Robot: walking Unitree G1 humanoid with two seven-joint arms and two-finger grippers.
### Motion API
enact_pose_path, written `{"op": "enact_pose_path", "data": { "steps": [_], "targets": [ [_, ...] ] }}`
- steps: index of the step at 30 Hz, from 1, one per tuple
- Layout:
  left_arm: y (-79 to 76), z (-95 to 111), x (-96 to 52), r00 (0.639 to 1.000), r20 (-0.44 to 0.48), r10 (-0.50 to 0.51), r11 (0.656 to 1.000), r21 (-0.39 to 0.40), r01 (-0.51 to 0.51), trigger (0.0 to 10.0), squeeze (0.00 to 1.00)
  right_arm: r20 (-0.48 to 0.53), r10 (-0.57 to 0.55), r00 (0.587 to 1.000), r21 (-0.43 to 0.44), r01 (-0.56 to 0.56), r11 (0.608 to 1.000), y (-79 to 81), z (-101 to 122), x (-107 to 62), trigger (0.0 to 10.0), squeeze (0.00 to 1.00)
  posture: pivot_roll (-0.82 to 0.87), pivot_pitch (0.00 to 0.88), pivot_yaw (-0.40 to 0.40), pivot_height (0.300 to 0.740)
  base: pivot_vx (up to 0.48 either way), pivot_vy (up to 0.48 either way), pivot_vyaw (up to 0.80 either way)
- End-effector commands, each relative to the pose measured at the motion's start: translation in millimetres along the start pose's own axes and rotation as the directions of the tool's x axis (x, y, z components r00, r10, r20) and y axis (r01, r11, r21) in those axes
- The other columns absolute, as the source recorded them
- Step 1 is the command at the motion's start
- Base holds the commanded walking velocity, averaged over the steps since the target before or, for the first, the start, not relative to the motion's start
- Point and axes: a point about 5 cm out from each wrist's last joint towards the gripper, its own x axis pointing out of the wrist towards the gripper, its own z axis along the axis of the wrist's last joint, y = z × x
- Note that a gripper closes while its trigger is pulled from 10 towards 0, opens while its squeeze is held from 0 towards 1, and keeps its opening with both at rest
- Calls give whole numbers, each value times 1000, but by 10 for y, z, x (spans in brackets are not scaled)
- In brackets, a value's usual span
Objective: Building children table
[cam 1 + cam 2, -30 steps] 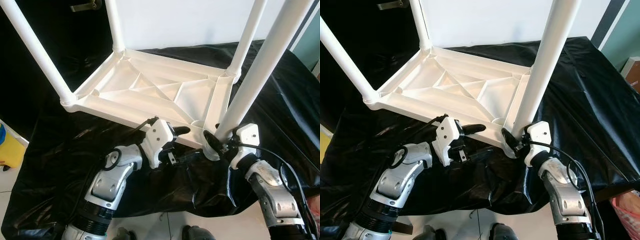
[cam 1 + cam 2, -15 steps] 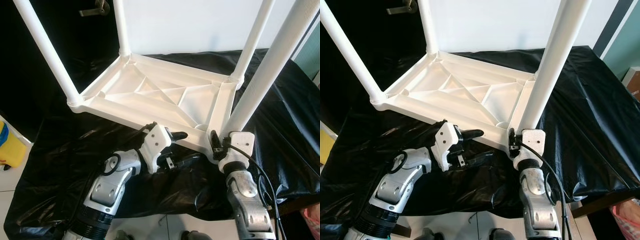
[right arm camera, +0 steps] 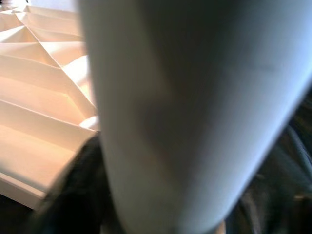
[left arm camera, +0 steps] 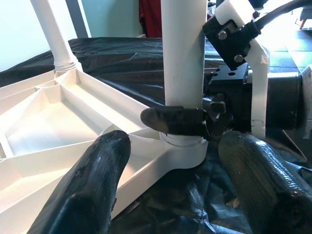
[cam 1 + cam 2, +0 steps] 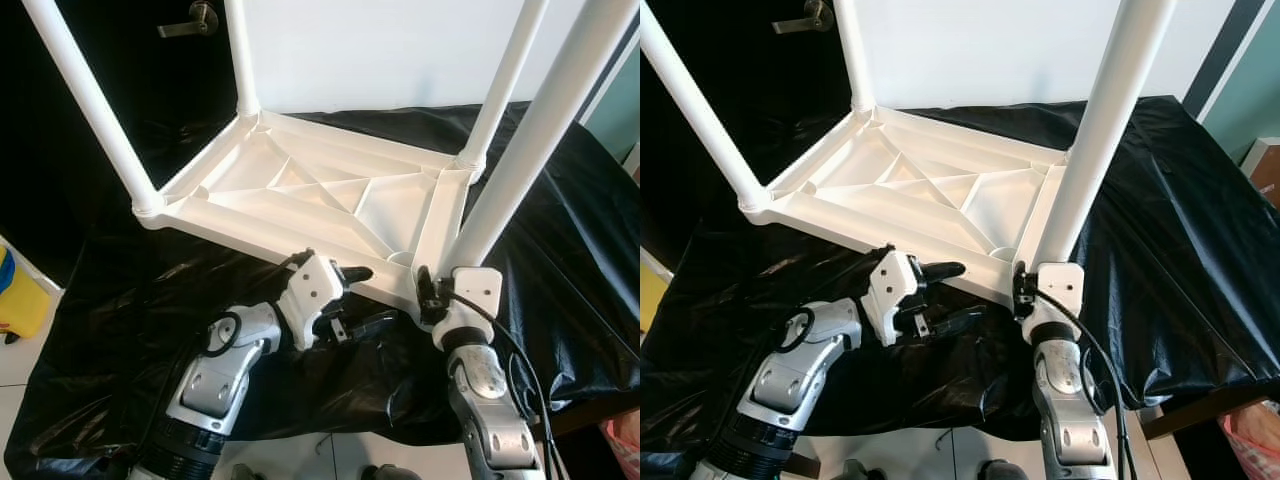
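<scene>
Where legs rise, right pincer around table leg

table: white moulded plastic, smooth, faint sheen; legs: same plastic | sheet: black film, glossy, crinkled | arms: silvery metal; fingers: matt black
</scene>
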Motion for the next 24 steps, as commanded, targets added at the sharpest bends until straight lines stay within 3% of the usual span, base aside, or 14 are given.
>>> {"op": "enact_pose_path", "data": {
  "steps": [1,5,7,9,11,13,14,15,16,18,21,22,24],
  "targets": [
    [68,-4,-30,987,-5,159,987,-12,-159,10000,0,0,20,1000,10,-20,1000,-29,-8,-16,10000,1000,-113,90,14,740,0,0,0],
    [60,-8,-36,989,-9,148,988,-32,-148,10000,0,23,43,999,14,-43,999,-56,20,-18,10000,1000,-113,93,13,740,0,0,0],
    [51,-9,-57,992,-14,128,990,-52,-129,10000,0,65,136,989,3,-136,991,-163,82,-11,10000,1000,-117,118,21,740,0,0,0],
    [51,-9,-57,992,-14,128,990,-52,-129,10000,0,65,136,989,3,-136,991,-163,82,-11,10000,1000,-117,118,21,740,0,0,0],
    [47,-14,-63,993,-20,119,991,-64,-120,10000,0,76,194,978,4,-195,981,-214,107,-5,10000,1000,-116,121,22,740,0,0,0],
    [47,-17,-74,993,-26,115,991,-72,-116,10000,0,95,334,938,-5,-335,942,-275,165,11,10000,1000,-117,127,23,740,0,0,0],
    [46,-12,-70,993,-24,113,991,-74,-114,10000,0,93,415,905,-28,-414,910,-283,183,25,10000,0,-118,134,27,740,0,0,0],
    [43,-6,-65,994,-21,108,991,-75,-109,10000,0,82,477,875,-45,-475,879,-288,189,40,10000,0,-117,135,28,740,0,0,0],
    [43,-6,-65,994,-21,108,991,-75,-109,10000,0,82,477,875,-45,-475,879,-288,189,40,10000,0,-117,135,28,740,0,0,0],
    [27,6,-53,996,-18,92,992,-81,-93,10000,0,63,566,822,-87,-560,824,-309,206,97,10000,0,-115,137,27,740,0,0,0],
    [17,17,-46,996,-15,84,993,-84,-85,10000,0,43,610,791,-109,-604,790,-323,213,157,10000,0,-112,137,26,740,0,0,0],
    [15,21,-44,996,-15,83,993,-83,-84,10000,0,25,630,776,-125,-623,772,-322,207,189,6980,0,-105,137,22,740,0,0,0],
    [14,24,-43,996,-16,83,993,-84,-84,10000,0,14,643,765,-135,-636,760,-325,202,206,6980,0,-104,137,21,740,0,0,0]
  ]
}}
